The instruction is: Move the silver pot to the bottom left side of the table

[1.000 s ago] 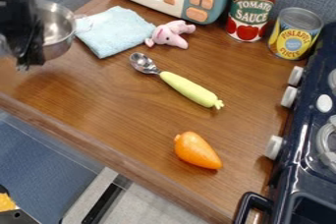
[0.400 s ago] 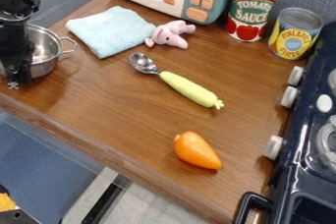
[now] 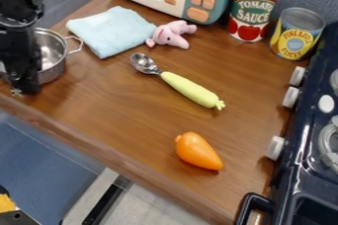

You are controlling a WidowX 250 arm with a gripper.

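The main danger from here is probably the front edge [image 3: 86,146] of the wooden table [image 3: 119,115], which runs slantwise from the left of the frame down to the bottom. The silver pot [image 3: 54,71] is near the left end of that edge, so a push too far towards the lower left, or a release made while the base overhangs, could tip it off. A second risk is the grip itself: if the hold is on one side of the round metal wall only, the pot could swing or tilt, and if it were let go before its base sat flat, it might drop with a knock. Lifting away could also drag it, should the gripper [image 3: 19,84] catch on the rim. The looped handle [image 3: 76,45] points towards the blue cloth [image 3: 112,29] and lies just beside it, so a turn of the pot might snag the fabric. As for how the two lie, the pot is at the left of the frame, partly hidden behind the gripper, its bowl showing mostly to the right of the black metal. Whether the gripper is closed on the wall or standing open cannot be told.
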